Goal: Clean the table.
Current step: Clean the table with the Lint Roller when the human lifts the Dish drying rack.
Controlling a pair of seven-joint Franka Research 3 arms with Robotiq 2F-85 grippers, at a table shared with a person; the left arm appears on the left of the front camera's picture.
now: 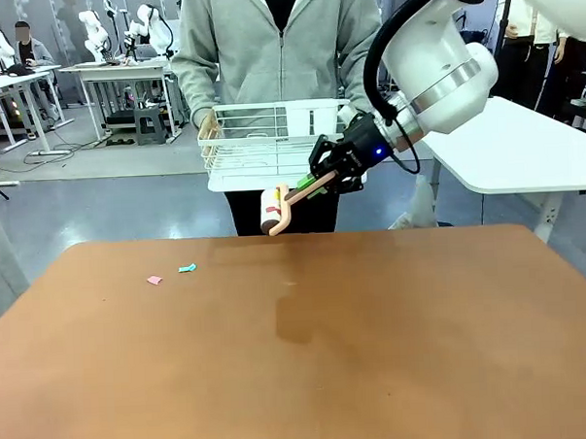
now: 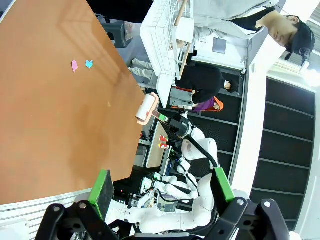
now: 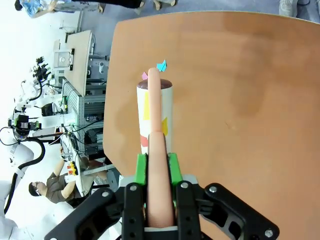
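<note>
The right fingers [image 3: 141, 167] are clamped on the handle of a lint roller [image 1: 273, 209], held above the far edge of the reddish-brown worktop [image 1: 396, 351]. The left fingers [image 2: 102, 187] gape wide, empty. A pink scrap [image 1: 155, 280] and a teal scrap [image 1: 186, 269], paper perhaps, lie far-left.

grey floor [image 1: 98, 204], white tables [image 1: 524, 156] behind.
</note>
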